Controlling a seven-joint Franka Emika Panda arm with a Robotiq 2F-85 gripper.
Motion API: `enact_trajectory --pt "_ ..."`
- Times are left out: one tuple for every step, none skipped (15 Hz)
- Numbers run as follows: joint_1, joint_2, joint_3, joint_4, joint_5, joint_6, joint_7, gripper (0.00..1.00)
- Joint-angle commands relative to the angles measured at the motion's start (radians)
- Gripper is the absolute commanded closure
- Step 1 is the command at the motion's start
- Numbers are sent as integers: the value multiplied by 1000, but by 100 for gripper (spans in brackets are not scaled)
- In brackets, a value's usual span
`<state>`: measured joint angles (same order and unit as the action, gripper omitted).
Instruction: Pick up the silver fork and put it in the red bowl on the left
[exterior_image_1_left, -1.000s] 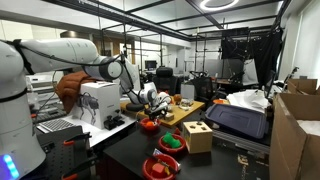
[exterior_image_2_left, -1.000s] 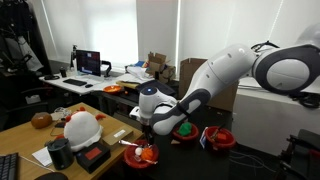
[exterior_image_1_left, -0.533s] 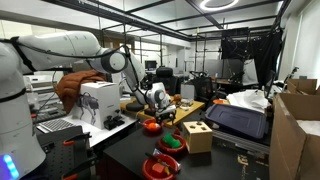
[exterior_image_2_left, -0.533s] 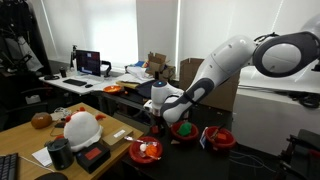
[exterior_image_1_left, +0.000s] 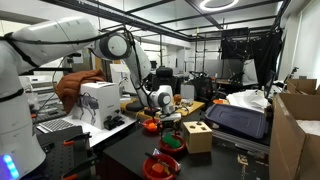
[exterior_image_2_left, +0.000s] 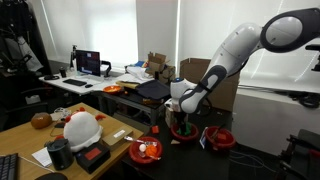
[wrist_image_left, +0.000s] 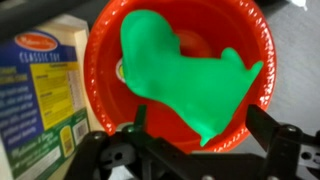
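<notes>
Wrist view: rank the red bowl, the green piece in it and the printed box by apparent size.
1. red bowl, clearly the largest.
2. green piece and box look about alike. The box runs off the frame edge, so I would not rank one above the other.

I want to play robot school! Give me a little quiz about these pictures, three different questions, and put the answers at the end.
1. True or false: the gripper is holding a silver fork.
2. In the wrist view, what colour is the lumpy thing lying in the bowl under the gripper? A green, B blue, C purple.
3. Fill the gap: in the wrist view, just left of that red bowl, there is a printed yellow and blue ___.

Key
1. False: the jaws stand open with nothing between them.
2. A.
3. box.
</notes>
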<state>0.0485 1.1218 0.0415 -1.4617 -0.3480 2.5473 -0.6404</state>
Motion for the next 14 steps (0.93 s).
enact_trajectory --pt "-70 -143 33 -234 12 40 -3 0" --pt "-86 -170 39 -279 13 54 -3 0" --pt "-100 -196 45 -322 14 76 4 0" --pt "-109 -223 50 -369 14 103 11 0" --pt "-113 -251 54 -412 14 124 19 0" --pt "-120 -281 61 -459 17 151 25 0" --pt "-122 -311 67 -507 20 181 36 0" --pt "-120 -342 72 -553 25 212 53 0" --pt "-110 -374 73 -602 30 239 85 0" --pt "-101 -406 74 -652 31 269 116 0" --pt "-90 -439 80 -702 32 295 152 0" --pt "-82 -476 87 -753 32 311 185 0" --pt "-74 -509 98 -802 37 329 214 0" --pt "-66 -535 113 -839 47 340 239 0"
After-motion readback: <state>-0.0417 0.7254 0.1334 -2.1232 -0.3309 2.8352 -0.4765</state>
